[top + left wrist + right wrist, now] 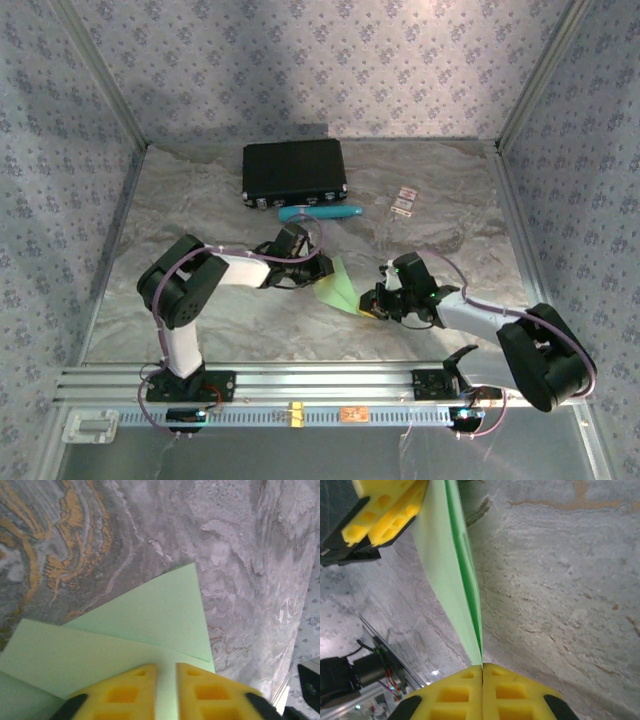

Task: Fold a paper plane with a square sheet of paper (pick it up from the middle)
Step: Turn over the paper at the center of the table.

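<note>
Only my right grip held the paper (337,287), and that was where the risk lay. My left end effector (165,675) was slightly open and opening, at the pale green sheet without pinching it. My right end effector (482,672) was clamped tight on the opposite tip, with no gap left between its pads. The paper, already folded into layers, stood on edge between them near the middle of the marbled tabletop (200,210), in front of the black case (294,172) and the teal tube (318,212). I could not tell whether its lower edge touched the surface.

As I judged it, thin paper held at one end could buckle into a stray crease if my arms closed in. The right hold was on a mere tip, so a small twist might let it slip free and the layers spring apart. Unequal height between the two end effectors could skew the next crease off the centre line and leave a lopsided plane.
</note>
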`<action>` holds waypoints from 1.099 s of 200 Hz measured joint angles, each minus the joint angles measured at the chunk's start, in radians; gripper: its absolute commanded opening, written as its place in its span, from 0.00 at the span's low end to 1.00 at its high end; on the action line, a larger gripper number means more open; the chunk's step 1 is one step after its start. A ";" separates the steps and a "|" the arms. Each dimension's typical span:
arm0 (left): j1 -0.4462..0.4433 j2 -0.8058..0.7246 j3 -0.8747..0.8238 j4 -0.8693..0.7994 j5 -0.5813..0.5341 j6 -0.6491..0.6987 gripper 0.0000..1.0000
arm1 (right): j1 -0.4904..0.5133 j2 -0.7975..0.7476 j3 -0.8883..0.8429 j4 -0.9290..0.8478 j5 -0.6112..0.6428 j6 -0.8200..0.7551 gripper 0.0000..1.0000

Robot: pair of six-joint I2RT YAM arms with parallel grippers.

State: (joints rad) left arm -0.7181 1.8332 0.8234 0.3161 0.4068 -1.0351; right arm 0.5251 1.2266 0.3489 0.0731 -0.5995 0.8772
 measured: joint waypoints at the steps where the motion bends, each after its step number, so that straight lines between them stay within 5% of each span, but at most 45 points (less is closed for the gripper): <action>1: 0.000 -0.001 0.000 -0.001 0.000 0.001 0.34 | 0.000 -0.002 0.000 -0.002 0.000 -0.002 0.04; 42: -0.016 -0.132 0.000 -0.118 -0.073 0.047 0.57 | -0.011 -0.188 0.038 -0.195 0.061 -0.107 0.04; 70: -0.034 -0.282 0.000 -0.222 -0.172 0.089 0.62 | -0.006 -0.306 0.164 -0.406 0.172 -0.218 0.03; 101: -0.036 -0.434 -0.002 -0.310 -0.309 0.111 0.64 | 0.095 -0.329 0.371 -0.642 0.431 -0.327 0.03; 166: -0.001 -0.613 -0.101 -0.428 -0.500 0.098 0.70 | 0.399 -0.002 0.638 -1.086 1.209 -0.291 0.03; 188: 0.015 -0.671 -0.136 -0.463 -0.544 0.083 0.71 | 0.465 0.127 0.660 -1.131 1.319 -0.270 0.06; 220: 0.042 -0.743 -0.172 -0.495 -0.583 0.070 0.72 | 0.573 0.297 0.668 -1.093 1.312 -0.323 0.07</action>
State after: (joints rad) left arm -0.6765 1.0901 0.6514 -0.1787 -0.1757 -0.9653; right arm 1.0977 1.5238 1.0164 -1.0195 0.7124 0.5537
